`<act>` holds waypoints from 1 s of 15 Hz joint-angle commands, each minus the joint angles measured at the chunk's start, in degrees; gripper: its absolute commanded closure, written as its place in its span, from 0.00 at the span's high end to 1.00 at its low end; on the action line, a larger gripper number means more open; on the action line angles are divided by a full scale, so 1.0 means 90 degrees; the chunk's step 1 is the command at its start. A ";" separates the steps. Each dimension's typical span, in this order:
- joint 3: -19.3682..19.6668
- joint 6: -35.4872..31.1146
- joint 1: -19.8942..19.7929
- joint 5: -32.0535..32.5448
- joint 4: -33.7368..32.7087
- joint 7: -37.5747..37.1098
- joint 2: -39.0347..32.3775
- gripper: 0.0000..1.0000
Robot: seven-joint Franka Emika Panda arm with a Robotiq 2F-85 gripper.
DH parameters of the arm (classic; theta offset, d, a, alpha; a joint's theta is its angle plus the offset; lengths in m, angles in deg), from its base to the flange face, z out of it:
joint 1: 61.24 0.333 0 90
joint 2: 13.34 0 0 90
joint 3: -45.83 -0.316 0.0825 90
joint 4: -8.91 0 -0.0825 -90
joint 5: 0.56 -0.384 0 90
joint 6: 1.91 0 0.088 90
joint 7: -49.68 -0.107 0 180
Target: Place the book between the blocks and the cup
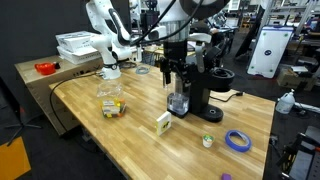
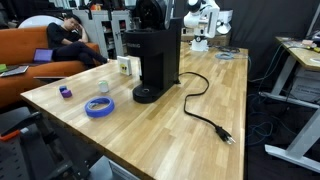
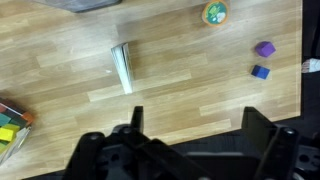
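Observation:
The book (image 1: 163,122) is a small white box with a yellow-green mark, standing on the wooden table; in the wrist view (image 3: 123,68) it shows edge-on. The blocks (image 1: 111,107), yellowish and multicoloured with a clear plastic container, lie to one side of it and show at the lower left edge of the wrist view (image 3: 8,126). The small white and green cup (image 1: 208,141) stands on the book's other side and shows at the top of the wrist view (image 3: 215,12). My gripper (image 3: 195,125) hangs above the table near the coffee machine (image 1: 172,72), open and empty, apart from the book.
A black coffee machine (image 1: 192,80) stands mid-table with its cord trailing across the wood (image 2: 205,105). A blue tape ring (image 1: 237,140) lies near the cup. A purple block (image 3: 265,48) and a blue block (image 3: 260,71) lie by the table edge.

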State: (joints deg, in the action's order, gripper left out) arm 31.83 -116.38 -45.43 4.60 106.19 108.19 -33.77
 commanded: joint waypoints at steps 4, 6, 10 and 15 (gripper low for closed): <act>-0.0055 -0.0165 -0.0035 0.0131 -0.0869 -0.0023 -0.1021 1.00; 0.0012 -0.0194 -0.0004 0.0225 -0.1019 -0.0145 -0.1258 1.00; -0.0036 -0.0184 -0.0059 0.0224 -0.1037 -0.0096 -0.1413 1.00; -0.0034 -0.0177 -0.0051 0.0230 -0.1157 -0.0096 -0.1483 1.00</act>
State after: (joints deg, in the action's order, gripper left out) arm 32.21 -118.25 -45.43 6.23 96.14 107.64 -46.88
